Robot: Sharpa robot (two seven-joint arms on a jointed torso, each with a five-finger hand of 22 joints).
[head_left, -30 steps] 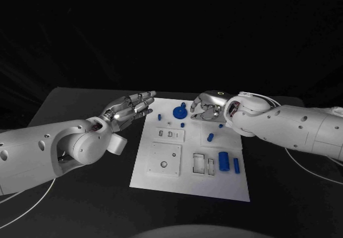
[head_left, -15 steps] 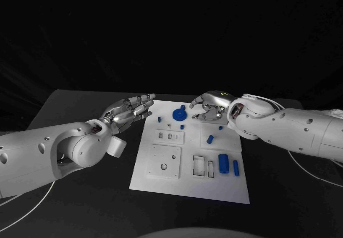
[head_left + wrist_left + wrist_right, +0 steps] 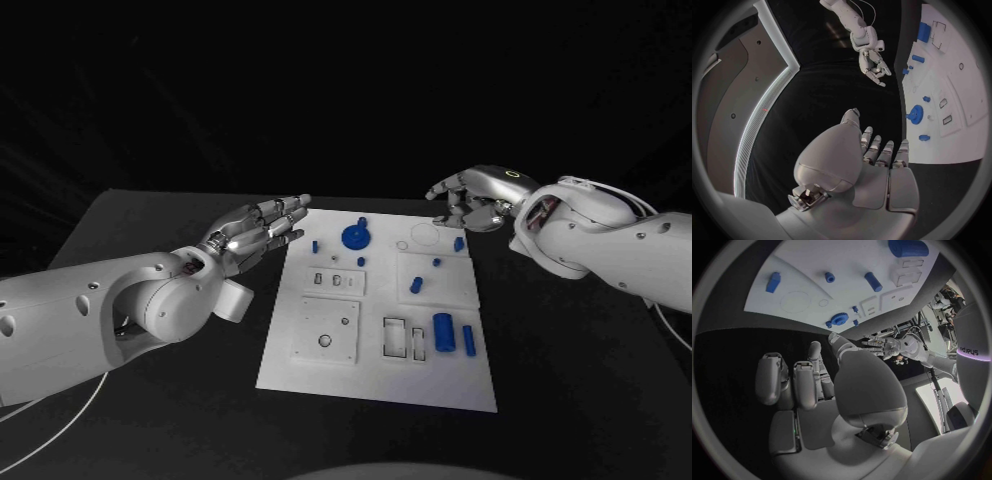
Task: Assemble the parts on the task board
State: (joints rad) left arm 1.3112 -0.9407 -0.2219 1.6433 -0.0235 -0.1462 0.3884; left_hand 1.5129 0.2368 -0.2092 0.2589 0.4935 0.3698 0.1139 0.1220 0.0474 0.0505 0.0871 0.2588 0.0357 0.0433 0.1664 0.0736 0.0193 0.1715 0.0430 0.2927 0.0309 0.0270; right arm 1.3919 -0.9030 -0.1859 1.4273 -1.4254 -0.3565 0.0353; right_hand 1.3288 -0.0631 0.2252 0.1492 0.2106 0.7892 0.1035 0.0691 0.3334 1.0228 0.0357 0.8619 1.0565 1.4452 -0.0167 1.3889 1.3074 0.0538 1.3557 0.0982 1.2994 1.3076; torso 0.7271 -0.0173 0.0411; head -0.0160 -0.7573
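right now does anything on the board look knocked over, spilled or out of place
Nothing stands out. The task board lies flat on the table, and the blue parts rest on it: the gear, the large cylinder and the slim peg beside it. Both the left hand and the right hand hold nothing.

Black table [image 3: 159,225] carries the white board [image 3: 378,385], lying flat between the left hand [image 3: 260,228] and right hand [image 3: 473,195]
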